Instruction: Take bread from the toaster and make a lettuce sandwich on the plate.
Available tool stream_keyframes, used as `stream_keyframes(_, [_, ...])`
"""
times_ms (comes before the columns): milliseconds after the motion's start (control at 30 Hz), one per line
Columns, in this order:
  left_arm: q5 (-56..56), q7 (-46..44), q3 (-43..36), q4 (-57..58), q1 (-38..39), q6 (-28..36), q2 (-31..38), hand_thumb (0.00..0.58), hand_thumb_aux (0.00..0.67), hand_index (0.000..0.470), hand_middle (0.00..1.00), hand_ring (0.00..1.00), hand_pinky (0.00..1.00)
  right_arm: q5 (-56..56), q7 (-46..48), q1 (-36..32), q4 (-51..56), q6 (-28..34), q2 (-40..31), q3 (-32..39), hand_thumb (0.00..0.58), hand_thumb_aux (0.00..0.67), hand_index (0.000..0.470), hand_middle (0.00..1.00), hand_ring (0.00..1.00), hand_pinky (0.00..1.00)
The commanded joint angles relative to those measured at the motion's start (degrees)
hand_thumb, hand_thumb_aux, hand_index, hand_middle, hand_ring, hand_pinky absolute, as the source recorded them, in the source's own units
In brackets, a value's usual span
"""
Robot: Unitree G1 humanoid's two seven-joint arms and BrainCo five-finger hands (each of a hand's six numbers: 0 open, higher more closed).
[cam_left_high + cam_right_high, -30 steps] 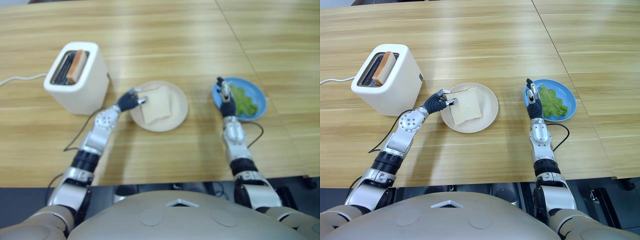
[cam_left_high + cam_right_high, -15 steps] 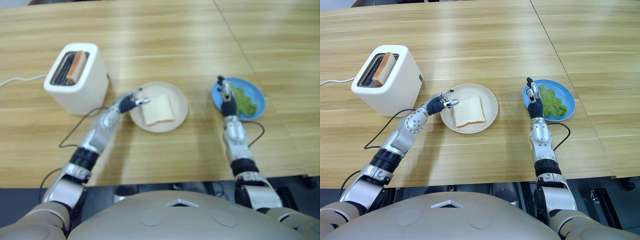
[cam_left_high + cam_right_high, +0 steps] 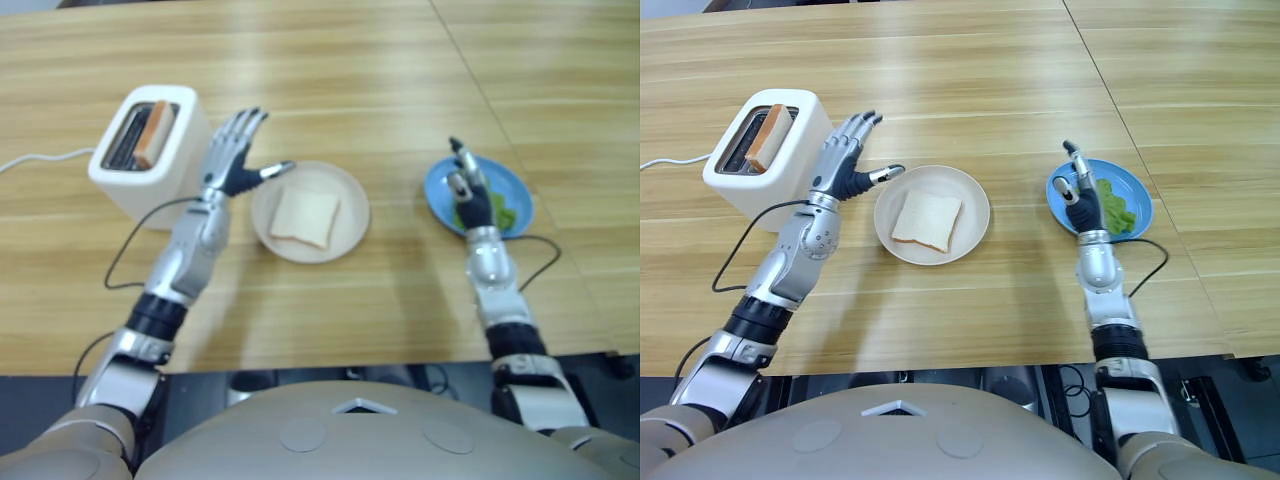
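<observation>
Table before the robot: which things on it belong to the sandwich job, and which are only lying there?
For the job:
- toaster, with a toast slice in its slot
- bread slice on the beige plate
- lettuce on the blue plate

Only lying there:
- white cord beside the toaster

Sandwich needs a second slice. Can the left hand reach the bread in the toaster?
Probably yes: the open left hand is beside the toaster, and the bread sticks up from its slot uncovered.
</observation>
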Motion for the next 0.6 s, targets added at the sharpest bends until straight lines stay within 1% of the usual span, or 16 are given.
stream_keyframes(33, [-5.23, -0.83, 2.15, -0.69, 1.87, -2.46, -1.9, 0.0, 0.0, 0.0, 0.0, 0.0, 0.0, -11.36, -4.53, 0.38, -5.03, 2.9, -7.8, -1.23, 0.0, 0.0, 0.0, 0.0, 0.0, 0.0])
stream_keyframes(133, [-11.16, -2.72, 3.83, 3.11, 2.16, -3.7, -4.16, 0.0, 0.0, 0.0, 0.0, 0.0, 0.0, -22.66, -10.01, -1.13, -1.93, 7.41, -16.33, 0.97, 0.0, 0.0, 0.0, 0.0, 0.0, 0.0])
stream_keyframes(200, [-16.35, -4.48, 5.26, 7.27, 2.22, -4.34, -6.38, 0.0, 0.0, 0.0, 0.0, 0.0, 0.0, -32.3, -13.41, -3.34, 3.08, 12.55, -23.1, 5.16, 0.0, 0.0, 0.0, 0.0, 0.0, 0.0])
stream_keyframes(267, [-20.2, -6.14, 6.21, 11.05, 2.25, -5.12, -8.38, 0.0, 0.0, 0.0, 0.0, 0.0, 0.0, -38.21, -16.1, -6.37, 10.5, 15.44, -27.93, 10.21, 0.0, 0.0, 0.0, 0.0, 0.0, 0.0])
stream_keyframes(400, [-24.56, -8.51, 7.02, 15.16, 2.28, -6.2, -11.0, 0.0, 0.0, 0.0, 0.0, 0.0, 0.0, -43.22, -18.89, -11.26, 21.62, 15.97, -31.34, 17.97, 0.0, 0.0, 0.0, 0.0, 0.0, 0.0])
stream_keyframes(533, [-25.8, -9.32, 7.12, 16.74, 1.97, -6.71, -12.23, 0.0, 0.0, 0.0, 0.0, 0.0, 0.0, -47.76, -21.71, -14.88, 31.55, 16.54, -30.46, 26.77, 0.0, 0.0, 0.0, 0.0, 0.0, 0.0])
stream_keyframes(600, [-25.92, -9.56, 7.04, 17.36, 1.68, -6.85, -12.48, 0.0, 0.0, 0.0, 0.0, 0.0, 0.0, -48.43, -23.06, -15.65, 34.56, 16.63, -29.8, 29.71, 0.0, 0.0, 0.0, 0.0, 0.0, 0.0])
